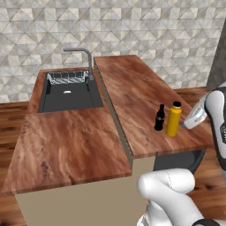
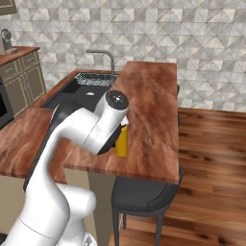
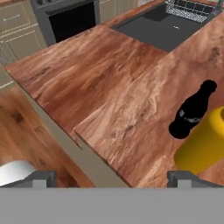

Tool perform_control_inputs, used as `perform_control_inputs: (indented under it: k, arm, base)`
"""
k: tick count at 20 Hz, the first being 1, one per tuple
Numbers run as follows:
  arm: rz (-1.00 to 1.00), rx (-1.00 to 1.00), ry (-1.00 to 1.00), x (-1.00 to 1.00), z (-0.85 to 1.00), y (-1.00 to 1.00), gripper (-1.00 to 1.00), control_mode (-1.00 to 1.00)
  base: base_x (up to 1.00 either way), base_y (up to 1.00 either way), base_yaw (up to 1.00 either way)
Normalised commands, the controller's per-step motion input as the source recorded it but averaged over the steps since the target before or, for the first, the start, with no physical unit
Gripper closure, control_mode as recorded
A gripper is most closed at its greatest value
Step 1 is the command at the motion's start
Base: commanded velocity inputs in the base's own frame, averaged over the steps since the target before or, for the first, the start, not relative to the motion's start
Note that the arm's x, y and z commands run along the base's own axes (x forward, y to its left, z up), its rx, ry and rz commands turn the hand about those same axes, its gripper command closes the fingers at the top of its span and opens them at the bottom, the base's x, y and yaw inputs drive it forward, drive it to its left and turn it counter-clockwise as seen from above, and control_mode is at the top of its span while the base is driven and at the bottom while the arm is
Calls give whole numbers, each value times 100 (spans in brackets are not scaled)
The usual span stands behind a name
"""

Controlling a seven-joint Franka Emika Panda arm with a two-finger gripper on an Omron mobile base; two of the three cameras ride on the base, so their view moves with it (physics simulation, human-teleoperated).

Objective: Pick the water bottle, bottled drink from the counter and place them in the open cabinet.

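Water bottle [image 3: 204, 142] stands upright near the counter [image 1: 132, 92] edge, just beside the drink [image 3: 191, 111]. We see it off to one side of our gripper [image 3: 113, 177], whose jaws are wide open and empty.

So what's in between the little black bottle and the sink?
Just bare wooden counter. In the left base view, nothing stands between the bottled drink and the sink; the hand view shows the same empty stretch.
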Motion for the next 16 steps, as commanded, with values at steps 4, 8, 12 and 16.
perform_control_inputs:
  k: [4,8,12,16]
  arm:
    - [7,6,-11,0,-12,-20,-100,-100]
    - [0,14,0,0,-8,-29,-100,-100]
    - [0,18,0,0,-7,-30,-100,-100]
    - [0,18,0,0,-7,-24,-100,-100]
  base:
    - [0,0,0]
    - [0,0,0]
    - [0,0,0]
    - [0,0,0]
